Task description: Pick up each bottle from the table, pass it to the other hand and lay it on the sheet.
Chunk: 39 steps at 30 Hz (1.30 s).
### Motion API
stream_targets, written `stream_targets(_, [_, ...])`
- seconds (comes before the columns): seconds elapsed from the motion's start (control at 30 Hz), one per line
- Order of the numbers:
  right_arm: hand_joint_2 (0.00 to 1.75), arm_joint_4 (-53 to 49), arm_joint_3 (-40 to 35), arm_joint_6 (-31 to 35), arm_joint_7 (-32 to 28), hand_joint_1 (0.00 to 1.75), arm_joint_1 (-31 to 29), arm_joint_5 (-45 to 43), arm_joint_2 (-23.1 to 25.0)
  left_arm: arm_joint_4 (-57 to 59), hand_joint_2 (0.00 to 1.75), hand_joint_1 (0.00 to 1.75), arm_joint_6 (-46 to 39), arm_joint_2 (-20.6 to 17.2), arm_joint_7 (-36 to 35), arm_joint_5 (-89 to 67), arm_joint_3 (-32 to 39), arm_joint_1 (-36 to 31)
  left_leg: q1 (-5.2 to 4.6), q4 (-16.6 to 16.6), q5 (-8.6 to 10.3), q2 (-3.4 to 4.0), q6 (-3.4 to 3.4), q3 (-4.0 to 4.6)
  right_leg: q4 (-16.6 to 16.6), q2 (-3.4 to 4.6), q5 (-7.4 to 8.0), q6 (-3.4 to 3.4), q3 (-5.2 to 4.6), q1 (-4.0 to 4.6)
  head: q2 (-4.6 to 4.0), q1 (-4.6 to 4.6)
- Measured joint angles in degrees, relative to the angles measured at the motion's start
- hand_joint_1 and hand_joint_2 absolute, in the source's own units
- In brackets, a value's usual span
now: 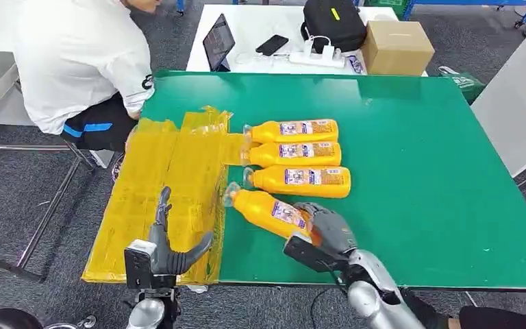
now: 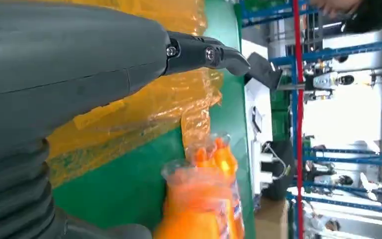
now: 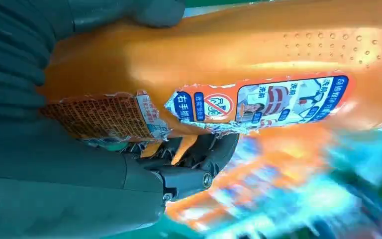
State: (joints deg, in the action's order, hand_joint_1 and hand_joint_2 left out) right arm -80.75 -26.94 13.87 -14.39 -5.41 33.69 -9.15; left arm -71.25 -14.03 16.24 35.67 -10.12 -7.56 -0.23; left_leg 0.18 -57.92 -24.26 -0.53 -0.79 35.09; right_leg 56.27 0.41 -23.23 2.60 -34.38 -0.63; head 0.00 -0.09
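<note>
Several orange bottles with clear caps lie on the green table (image 1: pixel 418 171). The nearest bottle (image 1: pixel 268 211) is in the air at a slant, cap toward the sheet, and my right hand (image 1: pixel 329 229) grips its base end. In the right wrist view the fingers (image 3: pixel 199 154) curl under that labelled bottle (image 3: pixel 238 55). Three more bottles (image 1: pixel 294 129), (image 1: pixel 294 153), (image 1: pixel 301 181) lie side by side behind it. A crinkled yellow sheet (image 1: pixel 157 185) covers the table's left part. My left hand (image 1: pixel 168 247) hovers over the sheet's near end, open and holding nothing. The left wrist view shows the left hand (image 2: pixel 69 64), the sheet (image 2: pixel 144 109) and the bottle's cap (image 2: pixel 204 199).
A person in a white shirt (image 1: pixel 75 62) sits at the table's far left corner. Behind stands a white table with a tablet (image 1: pixel 218 41), a phone (image 1: pixel 272 44), a black bag (image 1: pixel 332 24) and a cardboard box (image 1: pixel 397 46). The table's front edge runs just below my hands.
</note>
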Motion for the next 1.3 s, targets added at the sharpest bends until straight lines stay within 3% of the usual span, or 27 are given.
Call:
stream_targets(0.07, [1.75, -3.3, 2.5, 6.8, -7.9, 1.75, 1.0, -3.4, 3.0, -0.4, 1.75, 0.0, 0.4, 0.1, 0.2, 1.5, -0.2, 0.5, 0.02, 0.0, 0.02, -0.05, -0.01, 0.12, 0.0, -0.02, -0.01, 0.0, -0.12, 0.01, 0.0, -0.02])
stream_targets(0.13, [1.75, -6.4, 4.5, 11.4, -11.8, 1.75, 1.4, -4.7, 5.6, -0.5, 1.75, 0.0, 0.4, 0.1, 0.3, 2.5, -0.5, 0.6, 0.02, 0.0, 0.01, 0.03, -0.01, 0.13, 0.0, 0.0, -0.01, 0.0, -0.14, 0.0, 0.0, -0.02])
stream_targets(0.53, [1.75, -12.4, 8.3, 13.1, -13.2, 1.75, 3.6, -5.1, 10.4, -1.1, 1.75, 0.0, 0.4, 0.1, 0.4, 3.2, -1.7, 0.8, -0.04, 0.0, -0.01, -0.01, -0.03, 0.21, 0.0, -0.01, -0.01, 0.0, -0.2, -0.06, 0.0, -0.02])
stream_targets(0.7, [1.75, -14.5, 9.8, 23.3, -21.1, 1.75, 4.8, -4.4, 12.1, -1.3, 1.75, 0.0, 1.5, 0.1, -0.6, 7.3, -2.2, 0.7, -0.03, 0.0, -0.01, 0.01, -0.03, 0.22, 0.0, -0.01, -0.01, 0.0, -0.24, -0.03, 0.0, 0.0])
stream_targets(0.83, [1.75, -17.1, 12.4, 25.6, -23.9, 1.75, 6.5, -5.0, 14.3, -2.2, 1.75, 0.0, 8.1, 0.1, -3.3, 15.0, -3.5, 0.7, -0.02, 0.0, -0.03, 0.0, -0.01, 0.24, 0.0, -0.01, -0.03, -0.01, -0.26, -0.03, 0.0, -0.02])
stream_targets(0.97, [1.75, -16.1, 12.9, 21.1, -25.1, 1.75, 8.1, -8.5, 14.8, -4.1, 1.75, 0.0, 16.6, -0.5, -4.7, 20.0, -5.6, 0.8, -0.03, 0.0, -0.04, 0.01, -0.01, 0.29, 0.0, -0.01, -0.03, -0.01, -0.26, -0.04, 0.0, 0.02])
stream_targets(1.07, [1.75, -12.4, 11.4, 19.6, -25.3, 1.75, 8.6, -8.7, 15.2, -5.4, 1.75, 0.0, 22.5, -1.0, -6.0, 23.3, -7.1, 0.8, -0.02, 0.0, -0.04, 0.01, -0.01, 0.27, 0.0, -0.01, -0.03, -0.01, -0.25, -0.03, 0.0, 0.02])
stream_targets(1.3, [1.75, 1.3, -1.4, 25.5, -25.3, 1.75, 7.6, -8.8, 16.5, -5.8, 1.75, 0.0, 29.2, -1.9, -8.3, 27.4, -9.8, 0.4, 0.05, 0.0, -0.03, 0.03, 0.0, 0.28, 0.0, -0.01, -0.03, -0.02, -0.31, 0.02, 0.0, 0.0])
